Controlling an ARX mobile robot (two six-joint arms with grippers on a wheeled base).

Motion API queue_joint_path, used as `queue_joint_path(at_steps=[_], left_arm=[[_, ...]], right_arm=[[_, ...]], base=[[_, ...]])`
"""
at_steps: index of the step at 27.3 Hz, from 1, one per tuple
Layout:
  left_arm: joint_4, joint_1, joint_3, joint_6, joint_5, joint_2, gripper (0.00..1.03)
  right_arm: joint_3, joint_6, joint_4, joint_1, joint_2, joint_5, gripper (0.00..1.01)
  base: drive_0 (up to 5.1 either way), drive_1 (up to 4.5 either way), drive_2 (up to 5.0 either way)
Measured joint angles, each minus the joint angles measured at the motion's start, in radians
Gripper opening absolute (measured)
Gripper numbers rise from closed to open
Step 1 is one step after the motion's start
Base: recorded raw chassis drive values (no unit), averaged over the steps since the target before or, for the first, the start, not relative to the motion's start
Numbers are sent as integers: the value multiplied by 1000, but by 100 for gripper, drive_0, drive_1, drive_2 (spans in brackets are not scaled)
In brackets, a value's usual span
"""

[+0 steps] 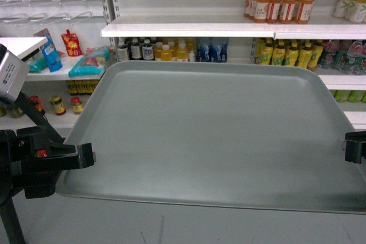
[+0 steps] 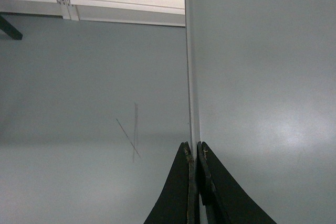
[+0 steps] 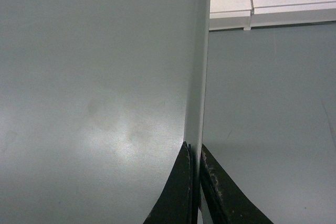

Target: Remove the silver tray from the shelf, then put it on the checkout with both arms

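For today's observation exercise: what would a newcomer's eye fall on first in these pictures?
The big silver tray fills the middle, held in the air with floor beneath it. The left hand and right hand each pinch a side rim. Behind, shelves carry rows of orange juice bottles.

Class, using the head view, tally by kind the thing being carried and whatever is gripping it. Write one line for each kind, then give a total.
Silver tray: 1
Grippers clamped on its rim: 2 (left gripper, right gripper)
Total: 3
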Motion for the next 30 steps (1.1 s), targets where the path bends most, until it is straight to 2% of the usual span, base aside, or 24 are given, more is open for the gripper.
queue_joint_path(at_steps=[21, 30], left_arm=[[2, 0, 0, 0, 0, 0, 2], [0, 0, -3, 0, 0, -3, 2]], right_arm=[[0, 0, 1, 0, 0, 0, 3], [-3, 0, -1, 0, -2, 0, 3]], base=[[6, -424, 436], [0, 0, 0]])
